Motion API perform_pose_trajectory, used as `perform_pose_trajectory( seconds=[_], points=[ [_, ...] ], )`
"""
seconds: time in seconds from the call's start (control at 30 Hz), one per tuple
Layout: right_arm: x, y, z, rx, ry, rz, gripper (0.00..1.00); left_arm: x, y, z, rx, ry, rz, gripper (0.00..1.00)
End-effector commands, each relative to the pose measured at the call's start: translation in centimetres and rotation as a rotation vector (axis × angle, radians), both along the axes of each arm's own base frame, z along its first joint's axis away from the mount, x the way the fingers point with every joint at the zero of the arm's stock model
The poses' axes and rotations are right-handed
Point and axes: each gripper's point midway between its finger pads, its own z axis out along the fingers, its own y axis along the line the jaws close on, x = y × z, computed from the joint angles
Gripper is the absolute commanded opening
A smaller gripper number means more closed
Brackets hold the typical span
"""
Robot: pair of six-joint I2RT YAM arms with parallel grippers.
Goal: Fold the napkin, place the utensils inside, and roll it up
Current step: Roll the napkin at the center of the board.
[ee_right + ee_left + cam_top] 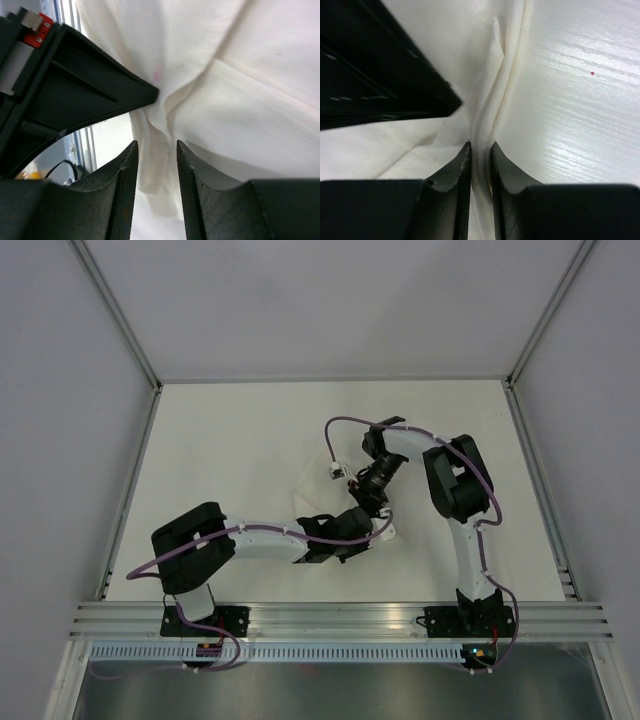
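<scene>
The napkin lies bunched mid-table where both arms meet — the left gripper clenches a raised ridge of it that runs straight ahead from its fingertips, while the right gripper straddles a fold, open and not pinching it.

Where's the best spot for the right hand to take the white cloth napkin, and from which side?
The raised ridge of the thin white cloth napkin, between the right hand's open fingers. Probably come from above, fingers astride it; flat cloth around offers no edge.
</scene>
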Motion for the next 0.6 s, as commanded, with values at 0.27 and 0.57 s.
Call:
perform_pose_trajectory(
  seconds=[0.27, 0.57],
  points=[
    [9.8, 0.3, 5.1, 0.156, -0.293, -0.371, 0.45, -3.9, 0.2, -0.8, -0.098, 0.280, -0.045, 0.02],
    [14.8, -4.4, 8.0, 0.215, -0.378, -0.617, 0.46, -3.2, 0.6, -0.2, -0.211, 0.538, -0.014, 0.02]
  ],
)
